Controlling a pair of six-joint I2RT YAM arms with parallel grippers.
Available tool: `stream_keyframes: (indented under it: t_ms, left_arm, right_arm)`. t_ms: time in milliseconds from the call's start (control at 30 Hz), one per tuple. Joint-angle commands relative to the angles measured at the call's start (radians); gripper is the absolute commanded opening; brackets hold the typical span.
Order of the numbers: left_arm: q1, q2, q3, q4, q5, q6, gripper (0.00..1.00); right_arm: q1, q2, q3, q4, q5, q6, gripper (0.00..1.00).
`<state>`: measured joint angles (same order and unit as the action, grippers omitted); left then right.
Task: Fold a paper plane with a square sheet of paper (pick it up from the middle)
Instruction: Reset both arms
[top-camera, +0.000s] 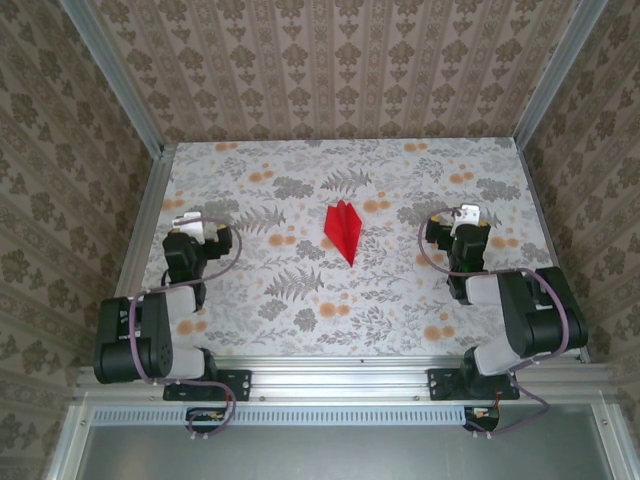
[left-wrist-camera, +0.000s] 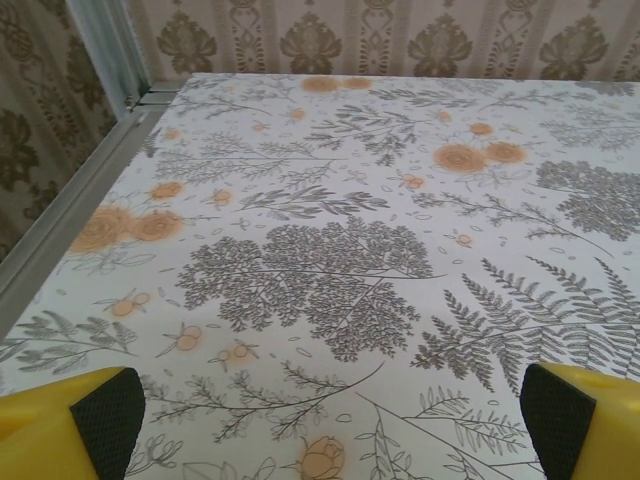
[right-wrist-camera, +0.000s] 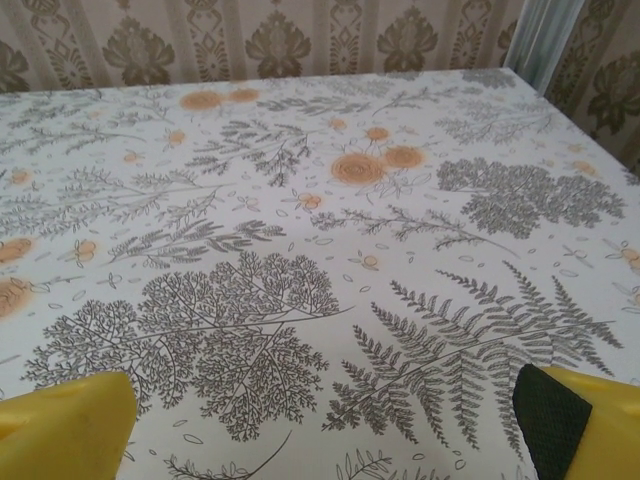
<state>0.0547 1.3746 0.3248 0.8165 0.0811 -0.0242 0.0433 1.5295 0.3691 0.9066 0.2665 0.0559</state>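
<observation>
Overhead: we see the paper plane flat mid-table, well apart from left gripper and right gripper.
Wrists: we see both pairs of yellow fingers spread wide, empty.
Surface: floral table; wallpapered walls.

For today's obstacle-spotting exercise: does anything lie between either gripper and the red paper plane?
Nothing visible does. The paper plane lies on the table, the left gripper and right gripper open on either side.
</observation>
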Motion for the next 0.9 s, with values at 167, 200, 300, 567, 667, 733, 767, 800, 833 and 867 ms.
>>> stream_keyframes:
  t_ms: [167,200,300,567,667,733,767,800,833,867]
  left_arm:
    - [-0.015,0.100,0.037,0.053,0.006,0.036,1.00]
    - [-0.023,0.118,0.049,0.045,0.005,0.045,1.00]
    - [-0.053,0.143,0.096,-0.028,-0.011,0.081,1.00]
    - [-0.070,0.147,0.099,-0.026,-0.079,0.076,1.00]
    - [-0.072,0.146,0.099,-0.026,-0.081,0.078,1.00]
    - [-0.072,0.147,0.098,-0.025,-0.081,0.078,1.00]
    - [-0.072,0.147,0.099,-0.027,-0.080,0.078,1.00]
    - [-0.072,0.147,0.098,-0.027,-0.081,0.078,1.00]
    - [-0.072,0.148,0.098,-0.027,-0.081,0.078,1.00]
    - [-0.072,0.149,0.100,-0.029,-0.081,0.078,1.00]
  right_arm:
    - [-0.005,0.023,-0.008,0.078,-0.046,0.005,1.00]
    - [-0.004,0.024,-0.006,0.078,-0.046,0.005,1.00]
    - [-0.004,0.024,0.002,0.064,-0.050,0.002,1.00]
    - [-0.003,0.023,0.000,0.066,-0.049,0.001,1.00]
    - [-0.003,0.023,-0.001,0.068,-0.049,0.001,1.00]
    - [-0.003,0.023,-0.001,0.068,-0.049,0.001,1.00]
    - [-0.003,0.023,-0.001,0.068,-0.049,0.002,1.00]
    - [-0.003,0.023,-0.001,0.068,-0.049,0.001,1.00]
    - [-0.003,0.023,-0.001,0.068,-0.049,0.001,1.00]
    - [-0.003,0.023,-0.001,0.067,-0.049,0.001,1.00]
